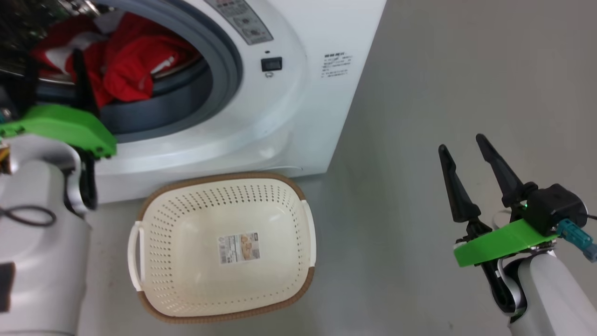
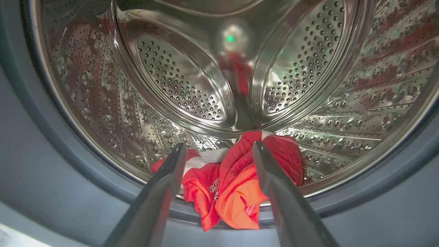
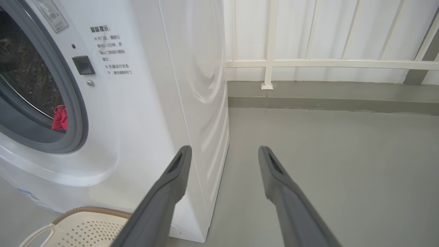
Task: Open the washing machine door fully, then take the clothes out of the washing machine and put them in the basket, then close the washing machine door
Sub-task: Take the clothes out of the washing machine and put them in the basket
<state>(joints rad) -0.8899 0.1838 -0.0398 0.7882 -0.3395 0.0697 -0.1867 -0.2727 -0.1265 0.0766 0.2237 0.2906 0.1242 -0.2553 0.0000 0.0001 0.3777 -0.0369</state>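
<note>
My left claw spread wide at washing machine mouth, nothing gripped; red clothes just ahead, bottom centre. Right claw spread wide, empty, lower right. Basket bottom centre.

The right gripper, lower right of the frame, has 2 long tapering matt-black fingers on a bright green bracket, with a black box and a teal connector beside it. The right forearm is glossy white. At lower left, the left forearm is white too, carrying a looped black cable.
</note>
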